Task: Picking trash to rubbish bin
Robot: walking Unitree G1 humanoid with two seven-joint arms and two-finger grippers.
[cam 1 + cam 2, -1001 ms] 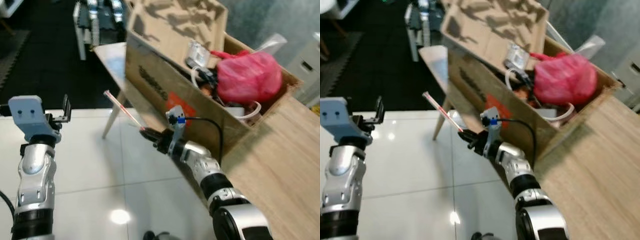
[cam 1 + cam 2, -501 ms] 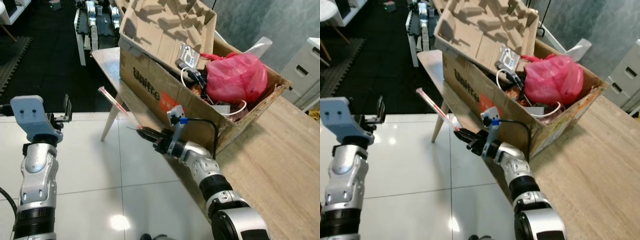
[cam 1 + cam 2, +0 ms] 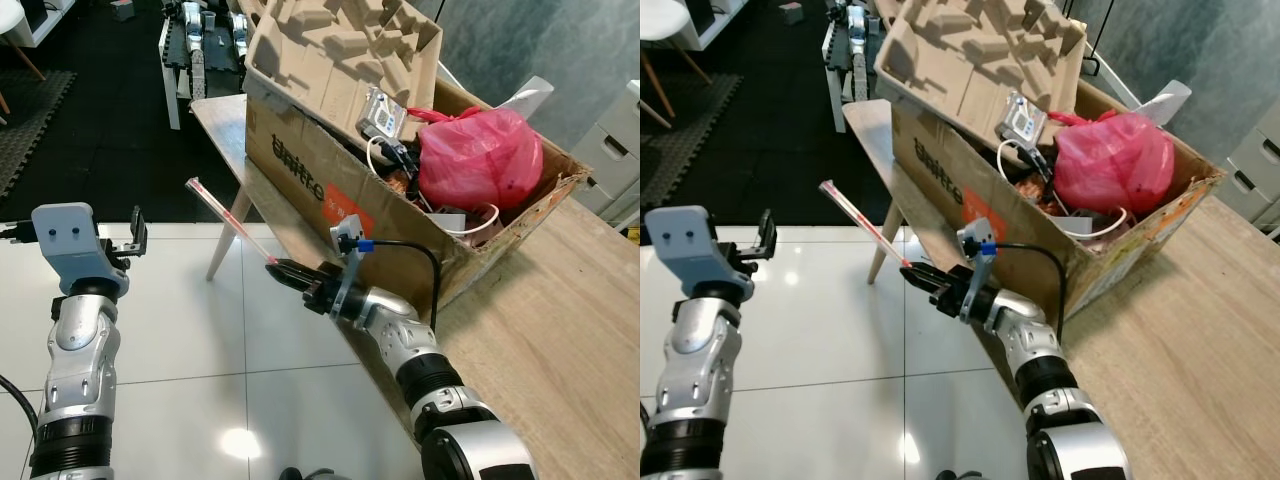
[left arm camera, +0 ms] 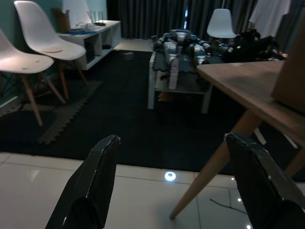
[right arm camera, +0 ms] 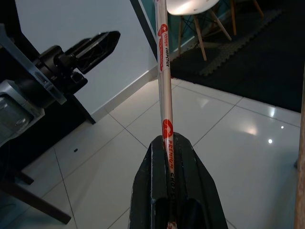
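The right claw [image 3: 283,272] is closed on one end of a long thin red-and-white wrapped stick [image 3: 228,220], which juts out over the tiled floor [image 3: 180,330], off the near-left edge of the wooden surface [image 3: 560,330]. The cardboard box [image 3: 300,180] serving as bin sits on that surface, already heaped with a pink bag [image 3: 480,160] and a moulded pulp tray [image 3: 340,50]. With so long a free end, the stick may pivot or slip out when swung, or catch the box wall and drop. The left claw [image 4: 171,186] hangs idle over the floor, fingers spread wide, empty.
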